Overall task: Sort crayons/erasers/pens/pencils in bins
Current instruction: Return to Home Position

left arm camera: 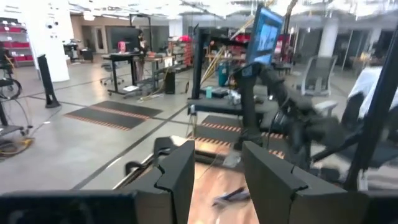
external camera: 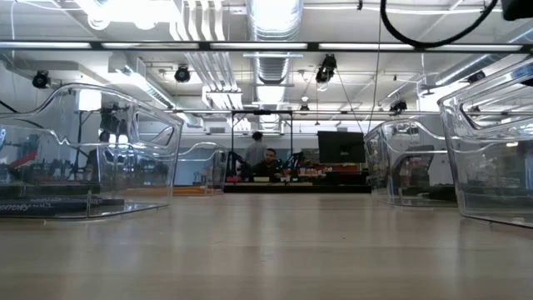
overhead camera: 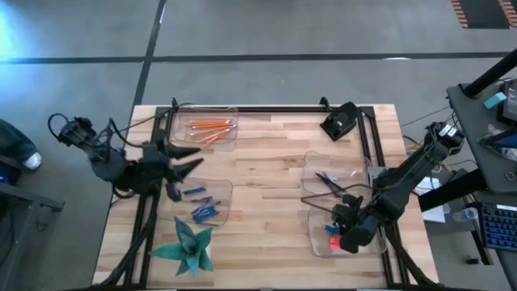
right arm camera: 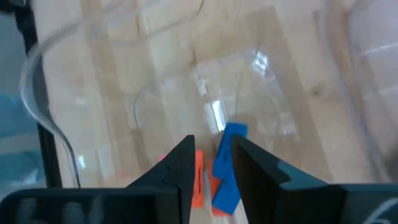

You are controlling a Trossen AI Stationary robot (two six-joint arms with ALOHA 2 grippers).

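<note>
Blue eraser is sitting between the right claw fingers, low in the right wrist frame, over the clear bin at the high view's lower right, where a red eraser is already lying. Those fingers are letting go. Releasing cleanly probably means parting wide, then lifting straight clear of the rim. Left claw is hanging open at centre left, beside the crayons.

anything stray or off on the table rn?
One oddity: a green succulent plant sits on the table's near left edge, beside the crayon bin; it belongs to no bin. Pencils, crayons, pens and erasers all lie inside bins; nothing spilled.
</note>
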